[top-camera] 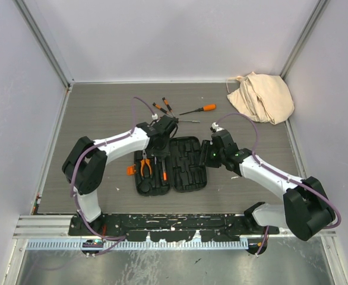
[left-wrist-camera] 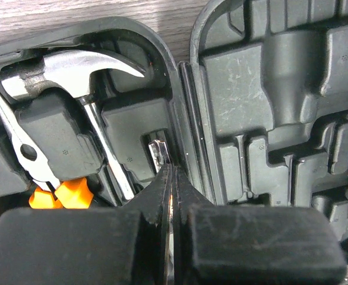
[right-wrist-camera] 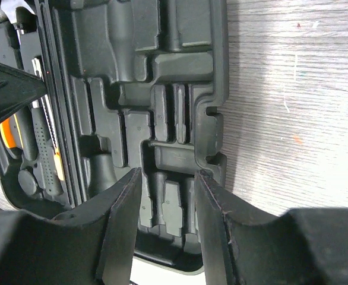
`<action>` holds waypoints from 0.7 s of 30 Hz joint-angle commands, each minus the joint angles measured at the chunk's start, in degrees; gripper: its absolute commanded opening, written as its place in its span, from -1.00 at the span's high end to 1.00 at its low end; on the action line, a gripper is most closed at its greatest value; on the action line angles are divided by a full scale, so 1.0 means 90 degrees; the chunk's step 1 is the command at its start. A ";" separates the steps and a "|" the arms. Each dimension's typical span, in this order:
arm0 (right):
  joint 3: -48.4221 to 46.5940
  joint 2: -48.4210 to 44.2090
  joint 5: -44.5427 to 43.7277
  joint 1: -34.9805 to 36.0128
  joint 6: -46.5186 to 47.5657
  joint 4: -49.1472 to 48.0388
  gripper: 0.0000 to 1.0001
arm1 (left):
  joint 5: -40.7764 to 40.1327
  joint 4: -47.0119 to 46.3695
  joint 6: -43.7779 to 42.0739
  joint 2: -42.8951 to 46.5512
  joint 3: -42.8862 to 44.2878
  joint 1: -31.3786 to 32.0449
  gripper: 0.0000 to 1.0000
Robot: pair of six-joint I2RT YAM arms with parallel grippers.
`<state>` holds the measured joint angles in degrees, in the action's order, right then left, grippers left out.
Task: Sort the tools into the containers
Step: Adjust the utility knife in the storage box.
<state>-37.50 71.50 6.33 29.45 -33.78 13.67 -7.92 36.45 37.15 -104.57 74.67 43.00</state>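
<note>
The black tool case [top-camera: 189, 169] lies open mid-table, both halves flat. Its left half holds a hammer [left-wrist-camera: 85, 62] and orange-handled pliers [top-camera: 145, 166]. My left gripper [top-camera: 164, 141] is over the far end of that half. In the left wrist view it [left-wrist-camera: 170, 169] is shut, and a thin silver tool with an orange end lies in a slot below the fingertips. My right gripper [top-camera: 208, 153] is open and empty over the right half's outer rim [right-wrist-camera: 215, 113], with empty moulded slots between its fingers [right-wrist-camera: 167, 178].
An orange-handled screwdriver [top-camera: 201, 109] and three small screwdrivers [top-camera: 160, 108] lie on the table beyond the case. A beige cloth bag [top-camera: 262, 97] sits in the far right corner. Grey walls close in the table on three sides.
</note>
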 commanded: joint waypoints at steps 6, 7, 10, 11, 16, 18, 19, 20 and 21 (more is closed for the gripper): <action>-0.0008 -0.0024 0.0075 -0.0010 -0.0114 -0.0327 0.08 | -0.0121 -0.0114 0.0111 -0.0127 0.0060 0.0035 1.00; -0.0010 -0.0015 0.0075 -0.0011 -0.0114 -0.0328 0.08 | -0.0125 -0.0114 0.0111 -0.0142 0.0047 0.0036 1.00; -0.0017 -0.0001 0.0090 -0.0004 -0.0131 -0.0332 0.08 | -0.0147 -0.0100 0.0134 -0.0208 0.0000 0.0033 1.00; -0.0016 0.0001 0.0097 -0.0005 -0.0133 -0.0344 0.08 | -0.0154 -0.0095 0.0153 -0.0223 -0.0027 0.0032 1.00; 0.0010 0.0009 0.0105 -0.0009 -0.0149 -0.0357 0.08 | -0.0155 -0.0139 0.0189 -0.0306 -0.0173 0.0030 1.00; 0.0013 0.0007 0.0103 -0.0006 -0.0154 -0.0352 0.08 | -0.0166 -0.0155 0.0206 -0.0351 -0.0231 0.0042 1.00; 0.0013 0.0008 0.0107 -0.0006 -0.0153 -0.0356 0.08 | -0.0165 -0.0155 0.0216 -0.0369 -0.0250 0.0044 1.00; 0.0017 0.0007 0.0105 -0.0007 -0.0153 -0.0357 0.08 | -0.0174 -0.0170 0.0225 -0.0397 -0.0280 0.0067 1.00; 0.0009 -0.0003 0.0107 -0.0007 -0.0158 -0.0357 0.08 | -0.0190 -0.0167 0.0228 -0.0433 -0.0303 0.0086 1.00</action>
<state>-37.47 71.68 6.74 29.45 -34.46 13.21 -8.36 35.90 38.37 -105.75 74.11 43.13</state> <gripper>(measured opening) 0.461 0.004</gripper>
